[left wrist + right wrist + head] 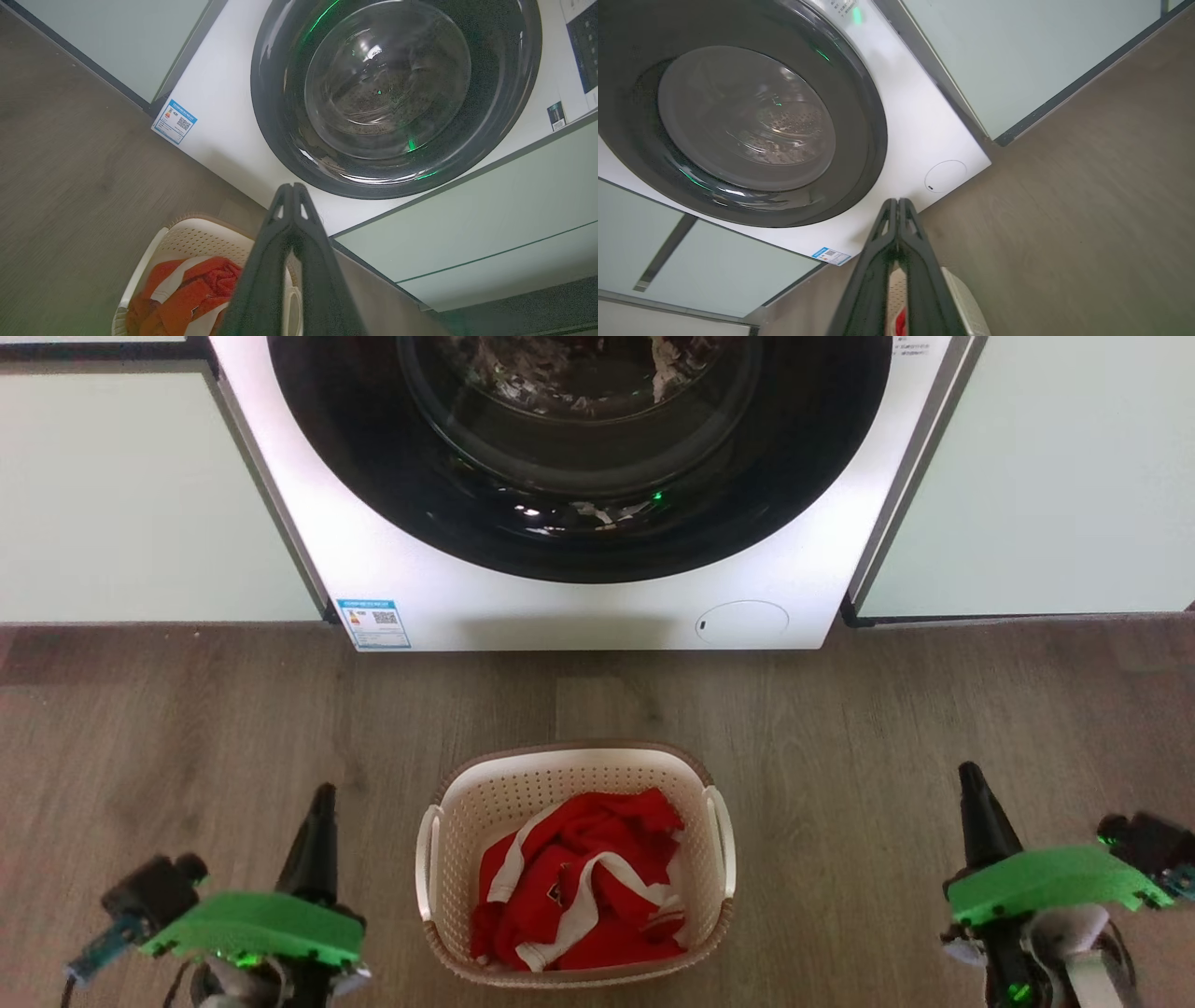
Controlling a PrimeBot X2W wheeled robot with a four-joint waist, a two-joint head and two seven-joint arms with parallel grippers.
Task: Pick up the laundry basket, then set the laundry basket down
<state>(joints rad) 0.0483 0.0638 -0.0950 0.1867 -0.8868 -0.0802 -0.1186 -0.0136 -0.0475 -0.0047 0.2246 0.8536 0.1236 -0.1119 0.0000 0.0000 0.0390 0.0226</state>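
- Laundry basket, cream-white with a brownish rim, stands upright on the wooden floor at 6 o'clock in the head view. The washing machine is behind it at 12 o'clock.
- A red and white garment lies crumpled inside the basket.
- Left claw sits at 8 o'clock and right claw at 4 o'clock, each well apart from the basket.
- Each claw's two dark fingers are pressed together and grip nothing.
- The step cannot be settled: this fits the moment ahead of a lift, or the moment after the basket is back on the floor.
- If a lift lies ahead, it would need spread fingers, a hold on the white side handles, and both sides kept level.
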